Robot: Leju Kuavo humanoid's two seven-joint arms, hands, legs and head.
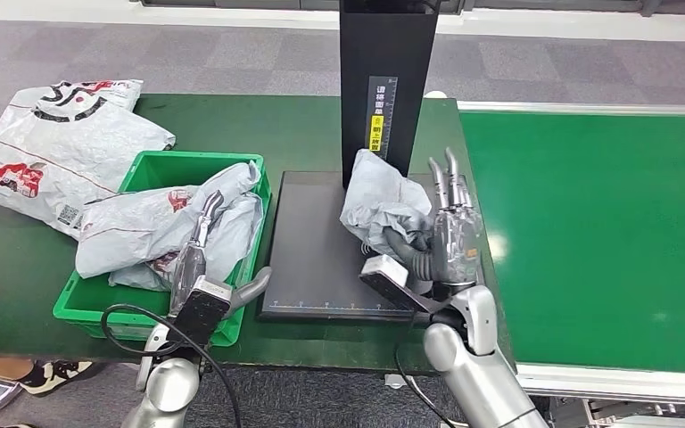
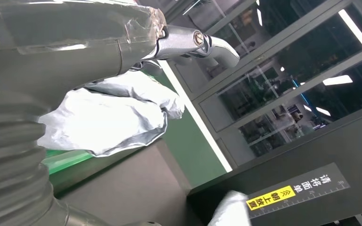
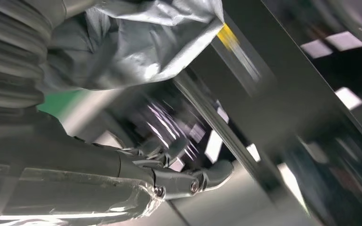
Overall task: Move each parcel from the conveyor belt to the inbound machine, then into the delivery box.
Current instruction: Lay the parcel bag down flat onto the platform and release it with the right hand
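Cataloguing from the head view: my right hand (image 1: 446, 234), lower centre-right of the frame, stood beside a crumpled grey parcel (image 1: 382, 207), thumb hooked round the parcel's near edge and fingers pointing straight up alongside it, so I logged the parcel as held. That parcel was in the air above the black platform of the inbound machine (image 1: 321, 259), in front of the machine's black upright column (image 1: 386, 80) at top centre. My left hand (image 1: 198, 254), lower left, hovered over the green delivery box (image 1: 156, 169), fingers stretched out and apart, gripping nothing. Inside the box lay grey parcels (image 1: 156, 230), heaped and spilling over its rim. One large white printed bag (image 1: 53, 147) lay flat on the dark green table (image 1: 18, 267) at upper left, just beside the box. Green conveyor belt (image 1: 598, 232) filled the right side of the frame, bare of parcels. A shoe (image 1: 49, 373) showed at lower left under the table edge.
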